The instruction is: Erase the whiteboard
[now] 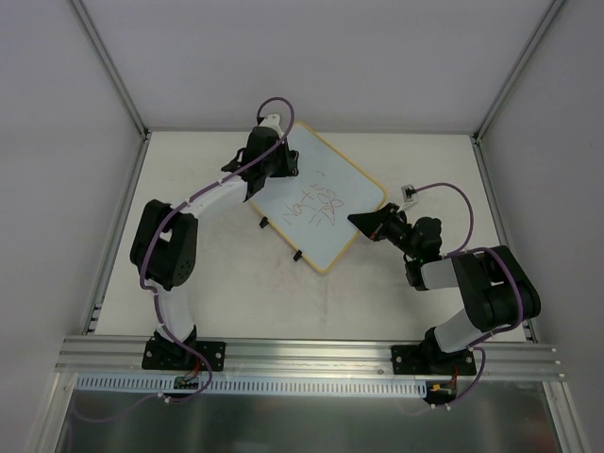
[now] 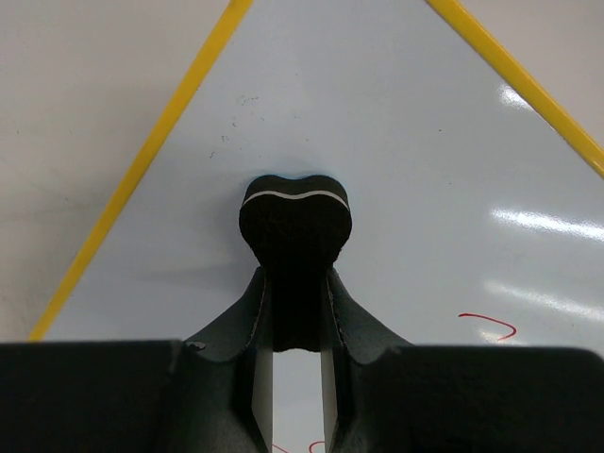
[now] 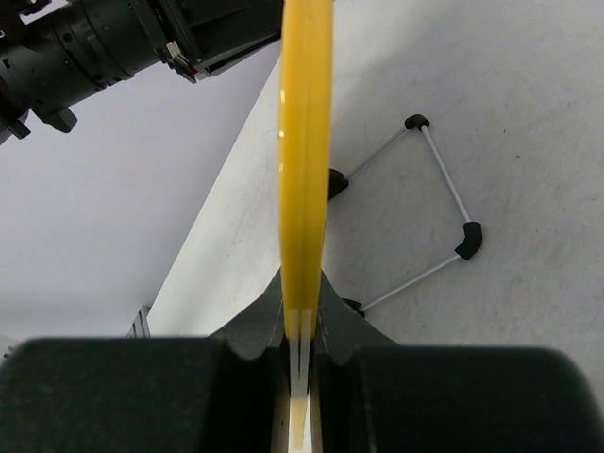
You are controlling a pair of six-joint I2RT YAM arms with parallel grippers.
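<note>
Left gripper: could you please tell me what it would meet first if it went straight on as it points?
Most likely the bare face of the whiteboard, just beyond the black eraser clamped in the jaws of the left gripper; whether the eraser touches it is unclear.

The whiteboard (image 1: 321, 203) lies on the counter (image 1: 217, 293), turned cornerwise. The eraser (image 2: 295, 215) sits at its far corner between the left fingers (image 2: 243, 321). The right fingers (image 3: 262, 321) straddle its right edge.

Pale table (image 1: 217, 283) carries the whiteboard (image 1: 321, 203) on its wire stand (image 3: 467, 238).
</note>
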